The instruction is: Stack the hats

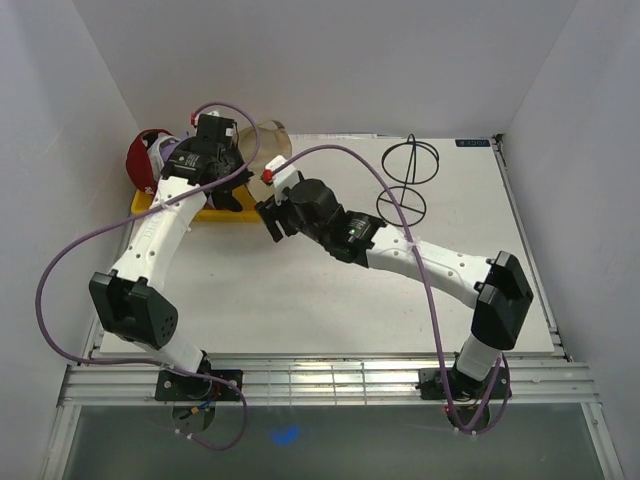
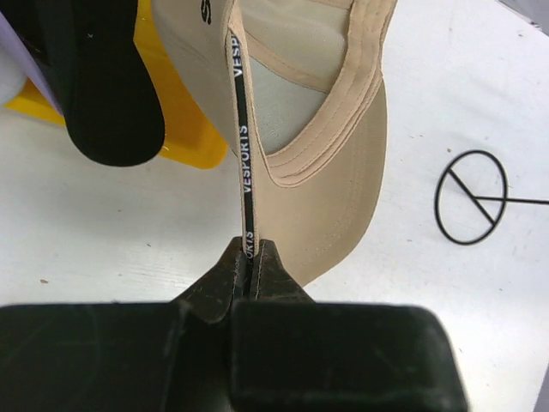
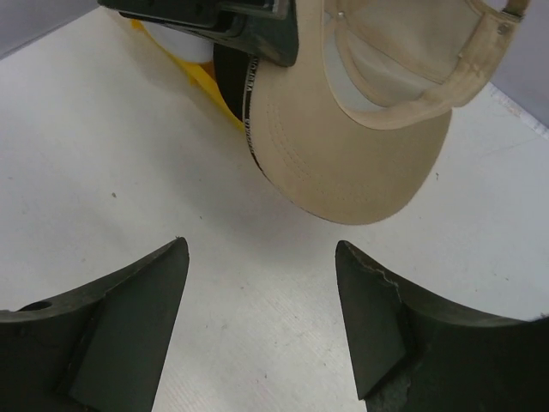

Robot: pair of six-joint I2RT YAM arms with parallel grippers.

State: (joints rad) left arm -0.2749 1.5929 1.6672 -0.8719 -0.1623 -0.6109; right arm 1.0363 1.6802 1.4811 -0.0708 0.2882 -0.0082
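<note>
Left gripper (image 2: pixel 251 264): jaws pinched shut on the edge of the brim of the tan cap (image 2: pixel 330 184), right on its black lettered trim. The cap runs straight away from the fingertips, brim near, crown far, with the lining facing the lens. Left of it is a yellow tray (image 2: pixel 184 120). A black cap (image 2: pixel 111 103) lies in the tray, its brim overhanging the near rim. The tan cap is beside the tray, not in it. A black wire frame (image 2: pixel 472 197) is on the table (image 2: pixel 103 223), well to the right. Right wrist view: the right gripper (image 3: pixel 262 322) has its jaws wide apart with nothing between them. The tan cap lies dead ahead, near the fingertips but apart from them. The brim's underside faces the fingers, and the long axis runs away and up to the right toward the back strap. The left gripper's clamp sits at the brim's left edge, leaving the front curve free. Top view: both arms reach toward the far-left corner. The left arm has the cap; the right gripper is just beside it. A dark red cap (image 1: pixel 145 160) sits at the tray's left end, and the rest of the tray's contents are partly hidden under the left arm. Judgement: the stack lies to the left of the held cap, so the carry goes leftward over the tray rim.
</note>
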